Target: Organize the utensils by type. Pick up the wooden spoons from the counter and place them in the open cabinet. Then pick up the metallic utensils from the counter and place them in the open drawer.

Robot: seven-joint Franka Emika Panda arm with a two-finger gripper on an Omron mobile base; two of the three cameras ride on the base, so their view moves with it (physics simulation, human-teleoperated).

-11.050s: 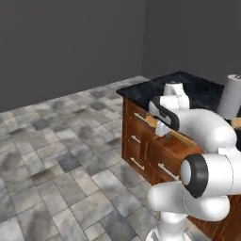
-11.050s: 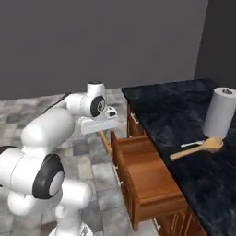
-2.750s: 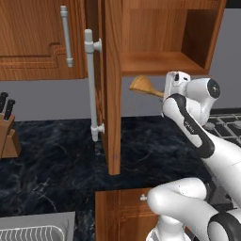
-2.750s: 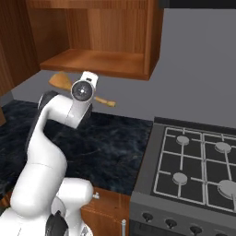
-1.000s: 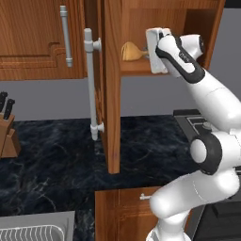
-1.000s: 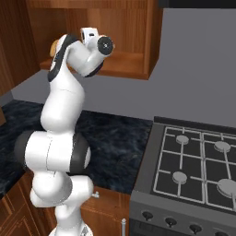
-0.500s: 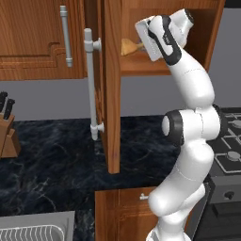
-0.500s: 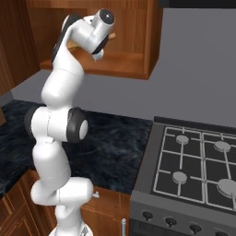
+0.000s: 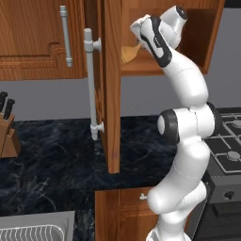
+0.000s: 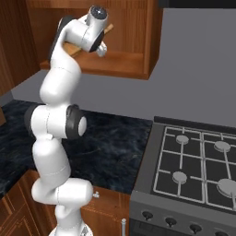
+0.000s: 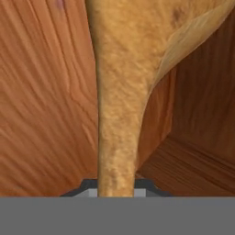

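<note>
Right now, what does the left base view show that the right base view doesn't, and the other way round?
Left base view alone: the cabinet door swung open with its silver handle, a knife block, and a dish rack at the bottom. Right base view alone: the full stove with its burners. Both share the open cabinet, the black counter, and the gripper holding a wooden spoon inside the cabinet.

Wooden spoon: matt, grainy tan wood. Open cabinet: smooth reddish-brown wood. Counter: glossy black marble.
</note>
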